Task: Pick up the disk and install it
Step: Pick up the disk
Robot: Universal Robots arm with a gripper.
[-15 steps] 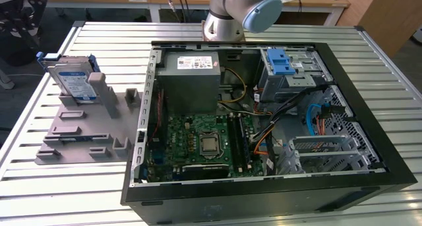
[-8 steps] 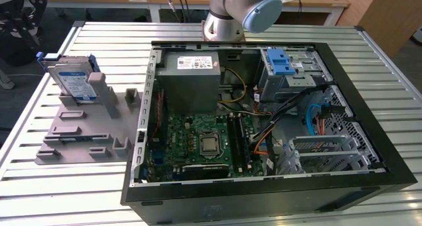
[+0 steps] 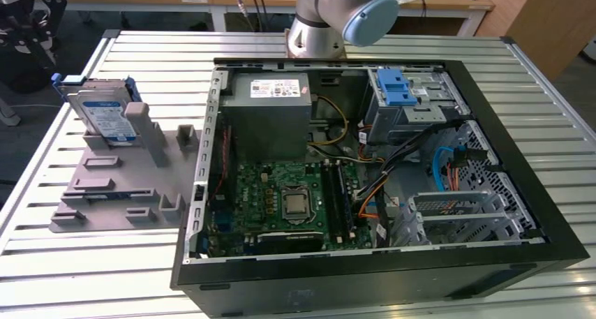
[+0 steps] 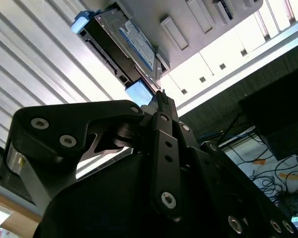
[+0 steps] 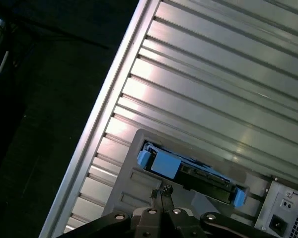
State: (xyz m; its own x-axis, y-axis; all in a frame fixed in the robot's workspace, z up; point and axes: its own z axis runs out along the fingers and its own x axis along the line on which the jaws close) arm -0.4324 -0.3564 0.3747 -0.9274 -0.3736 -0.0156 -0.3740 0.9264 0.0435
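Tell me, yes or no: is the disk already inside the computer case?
No. In the exterior view the disk stands in the grey holder, outside the open computer case, towards the exterior view's left.

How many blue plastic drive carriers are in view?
2. One frames the flat metal hard drive standing in the grey plastic holder at the exterior view's left; the other carrier sits in the drive cage of the open black computer case. More may be hidden.

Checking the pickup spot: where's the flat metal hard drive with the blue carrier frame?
The hard drive stands on edge in the grey moulded fixture at the exterior view's left, beside the open black computer case.
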